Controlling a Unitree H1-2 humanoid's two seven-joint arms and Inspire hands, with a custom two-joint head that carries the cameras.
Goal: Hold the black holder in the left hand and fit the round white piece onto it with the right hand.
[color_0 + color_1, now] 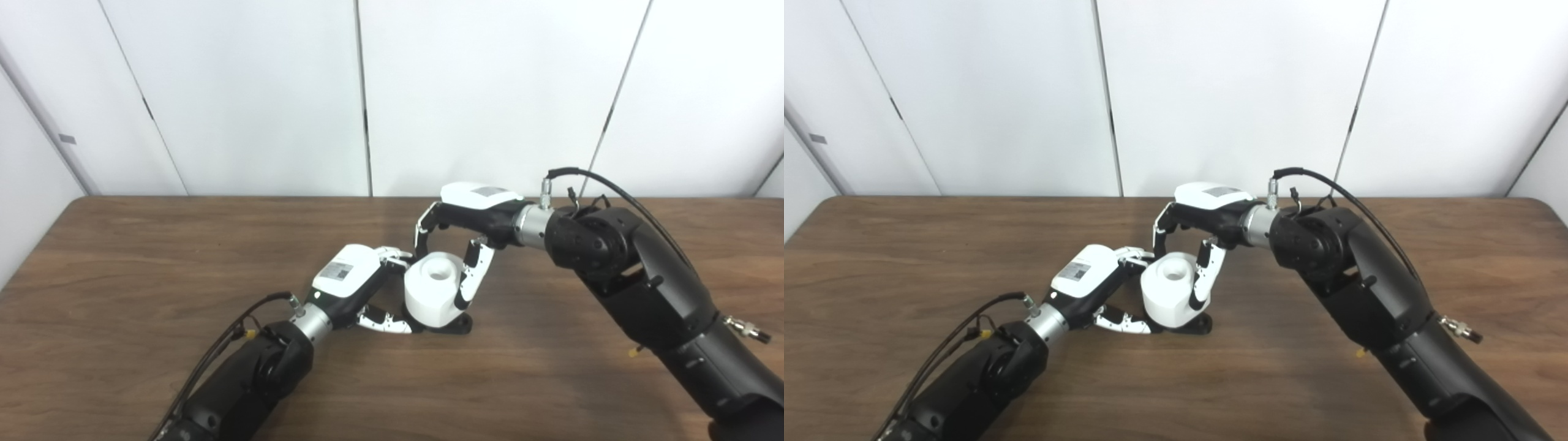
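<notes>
Both my hands meet mid-table: my left hand [358, 288] clasps the black holder [456, 323] at its base, and my right hand [456, 245] grips the round white piece [432, 288], hollow-topped, seated on it. Bare wooden table [153, 257] spreads wide all around, edges far off.

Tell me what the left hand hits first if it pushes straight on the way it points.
Likely the white piece: the left hand points right at it, fingers already beside it, with the black holder underneath.
</notes>
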